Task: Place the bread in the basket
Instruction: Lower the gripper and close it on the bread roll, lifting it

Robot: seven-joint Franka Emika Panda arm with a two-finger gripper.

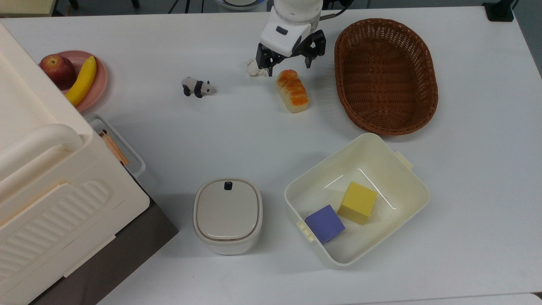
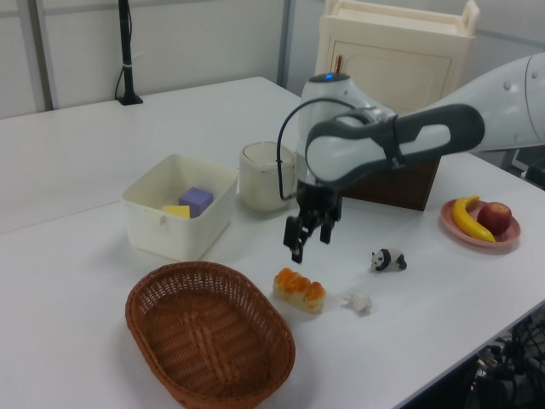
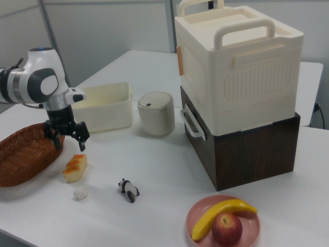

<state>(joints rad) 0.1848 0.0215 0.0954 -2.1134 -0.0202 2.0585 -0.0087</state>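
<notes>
Bread [image 1: 292,90] lies on its cream base, bumpy orange-brown glaze upward, beside the wicker basket [image 1: 385,76]; my gripper [image 1: 290,63] hovers above, fingers apart.

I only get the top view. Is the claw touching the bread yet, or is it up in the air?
Observer: Up in the air. In the left view the gripper hangs above the bread, with bare table showing between its fingertips and the loaf.
Operator: Is the little white ball squished under the claw?
Observer: No. In the right view the white lump lies free on the table just in front of the bread, and the gripper is up above the loaf's far end, well off the lump.
</notes>
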